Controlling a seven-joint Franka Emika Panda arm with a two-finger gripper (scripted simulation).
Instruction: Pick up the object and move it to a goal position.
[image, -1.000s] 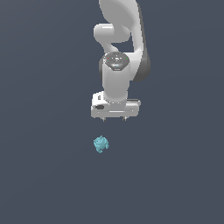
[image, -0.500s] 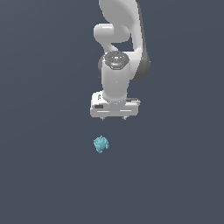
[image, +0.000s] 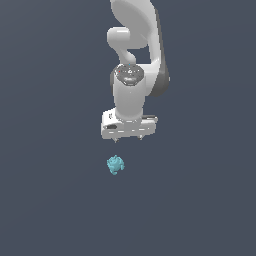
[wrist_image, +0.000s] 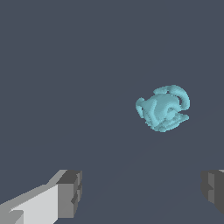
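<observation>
The object, a small lumpy turquoise-cyan blob (image: 115, 165), lies on the dark grey floor, a little toward the exterior view's left of the arm. It also shows in the wrist view (wrist_image: 163, 108), with nothing touching it. My white gripper (image: 128, 138) points down and hangs above and behind the blob, apart from it. Its two dark fingertips (wrist_image: 70, 194) stand wide apart in the wrist view and nothing is between them. The gripper is open and empty.
The white arm (image: 135, 50) rises behind the gripper. A plain dark grey surface (image: 50, 200) fills the scene.
The gripper has drifted slightly toward the exterior view's left and a little lower. The blob has not moved.
</observation>
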